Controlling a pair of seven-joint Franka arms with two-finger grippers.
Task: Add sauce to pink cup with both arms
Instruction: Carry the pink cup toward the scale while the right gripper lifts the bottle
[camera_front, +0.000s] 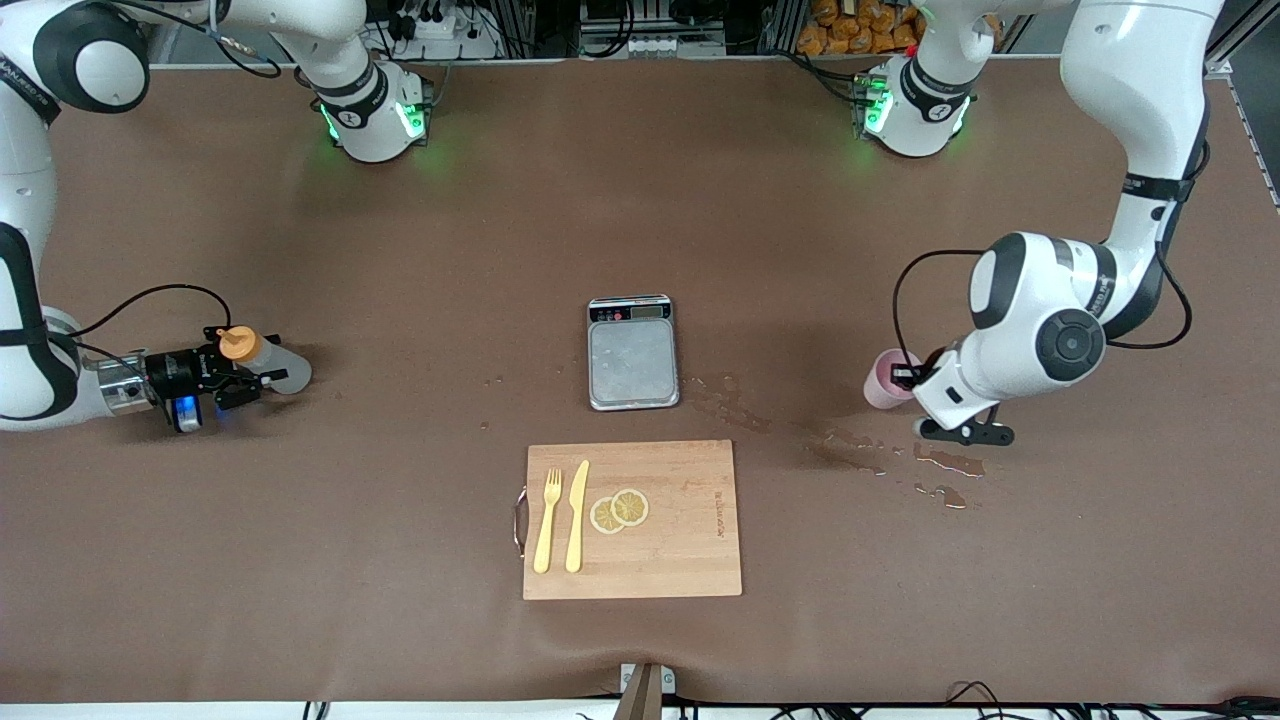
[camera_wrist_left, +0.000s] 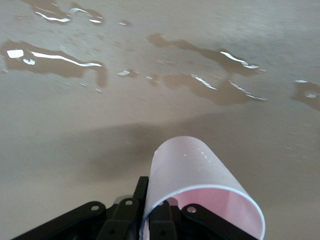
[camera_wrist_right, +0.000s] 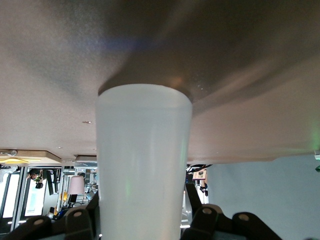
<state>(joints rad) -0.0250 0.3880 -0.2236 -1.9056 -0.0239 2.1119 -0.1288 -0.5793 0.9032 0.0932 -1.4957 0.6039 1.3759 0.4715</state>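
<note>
The sauce bottle (camera_front: 272, 362) is translucent whitish with an orange cap (camera_front: 238, 343). It stands on the table at the right arm's end. My right gripper (camera_front: 240, 384) is closing on its body, one finger on each side, as the right wrist view shows (camera_wrist_right: 142, 165). The pink cup (camera_front: 884, 380) is at the left arm's end, just above the table. My left gripper (camera_front: 908, 378) is shut on its wall, one finger inside and one outside. The cup shows low in the left wrist view (camera_wrist_left: 195, 167), in the gripper (camera_wrist_left: 150, 200).
A grey kitchen scale (camera_front: 632, 352) sits mid-table. Nearer the camera lies a wooden cutting board (camera_front: 690, 540) with a yellow fork (camera_front: 547, 520), a knife (camera_front: 577, 515) and lemon slices (camera_front: 620, 510). Spilled puddles (camera_front: 865, 450) lie between scale and cup, and also show in the left wrist view (camera_wrist_left: 215, 85).
</note>
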